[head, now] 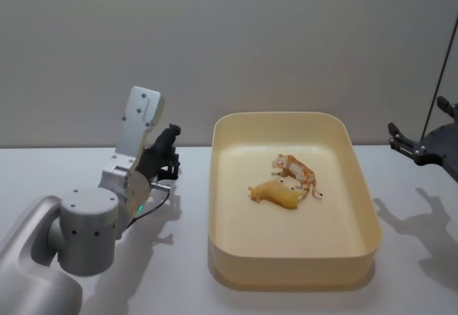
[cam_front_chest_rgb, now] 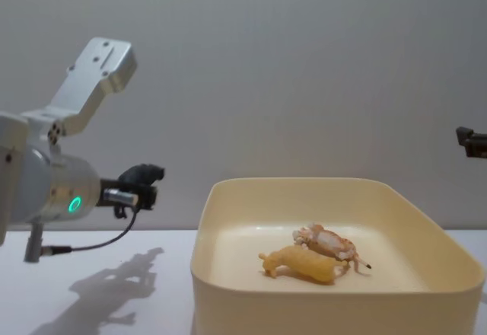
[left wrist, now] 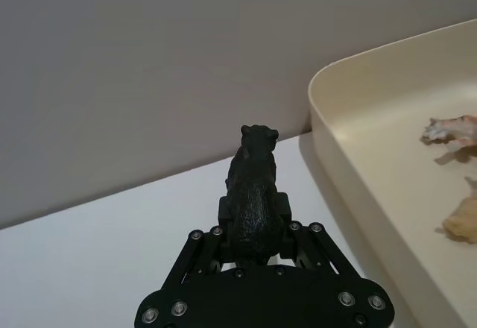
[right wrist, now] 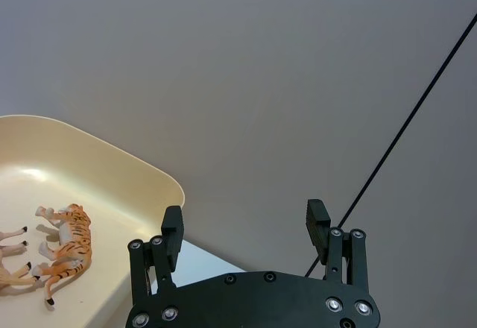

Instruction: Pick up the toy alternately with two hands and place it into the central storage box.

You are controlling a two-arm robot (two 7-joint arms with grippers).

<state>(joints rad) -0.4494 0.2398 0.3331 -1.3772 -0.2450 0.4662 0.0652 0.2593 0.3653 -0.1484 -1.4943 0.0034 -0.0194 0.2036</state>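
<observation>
A black animal toy (left wrist: 253, 183) is clamped between the fingers of my left gripper (left wrist: 252, 224), held in the air above the table left of the central storage box (head: 290, 270). The head view shows this left gripper (head: 166, 154) on its silver arm with a green light, about level with the box's far rim. From the chest view the black toy (cam_front_chest_rgb: 143, 173) hangs well above the table. My right gripper (right wrist: 246, 229) stands open and empty, raised off to the box's right (head: 416, 147). In the box lie an orange striped tiger (head: 297, 172) and a yellow toy (head: 275, 195).
The white table (head: 179, 258) runs to a plain grey wall close behind the box. A thin black cable (head: 438, 79) hangs at the far right near the right arm. The left arm's shadow falls on the table left of the box.
</observation>
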